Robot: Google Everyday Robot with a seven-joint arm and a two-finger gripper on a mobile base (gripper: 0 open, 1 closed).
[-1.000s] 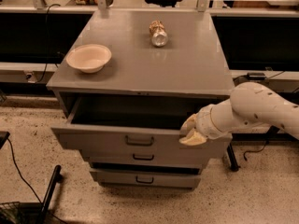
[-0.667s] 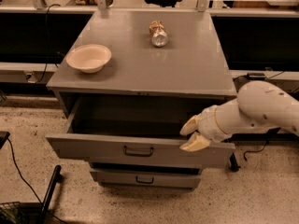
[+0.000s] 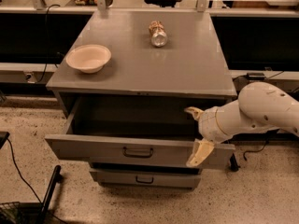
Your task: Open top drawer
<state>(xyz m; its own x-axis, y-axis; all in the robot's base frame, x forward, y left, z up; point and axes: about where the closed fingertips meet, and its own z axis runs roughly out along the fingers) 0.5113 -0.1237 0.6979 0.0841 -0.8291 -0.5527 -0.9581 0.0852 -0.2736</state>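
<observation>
Cream tool point(image 3: 196, 133) spread wide, astride top drawer point(image 3: 84, 148) front — right end

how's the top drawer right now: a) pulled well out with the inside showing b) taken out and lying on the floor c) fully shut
a: the top drawer juts well out from the cabinet with its dark inside in view, and the pincer sits at the right end of its front panel.

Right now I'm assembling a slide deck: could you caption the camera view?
Top drawer stands open, end effector straddling its front's right end; bowl and can on the cabinet top.
</observation>
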